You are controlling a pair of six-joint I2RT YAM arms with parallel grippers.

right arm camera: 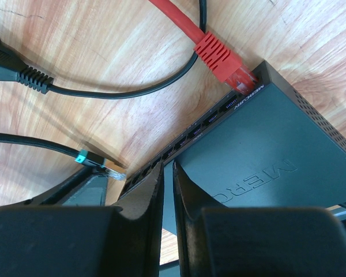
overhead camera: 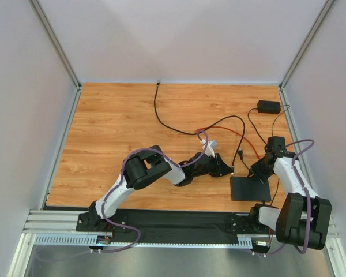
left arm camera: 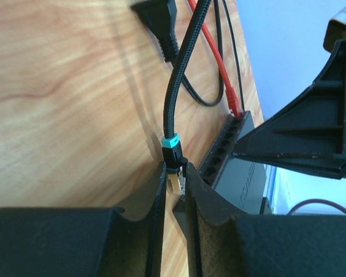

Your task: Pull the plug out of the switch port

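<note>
From above, the left end effector [overhead camera: 224, 167] sits just left of the black switch [overhead camera: 249, 188], with the right end effector [overhead camera: 257, 171] at its far edge; in the left wrist view, the fingers [left arm camera: 153, 231] pinch the plug [left arm camera: 174, 164], with the port row [left arm camera: 219, 151] just beside them; in the right wrist view, nearly shut jaws rest over the switch, and the plug tip is just clear of the ports on their left.

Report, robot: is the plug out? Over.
Left gripper clamped on black plug. Right gripper shut, over switch. Plug looks out. Red cable plugged in, clear.
</note>
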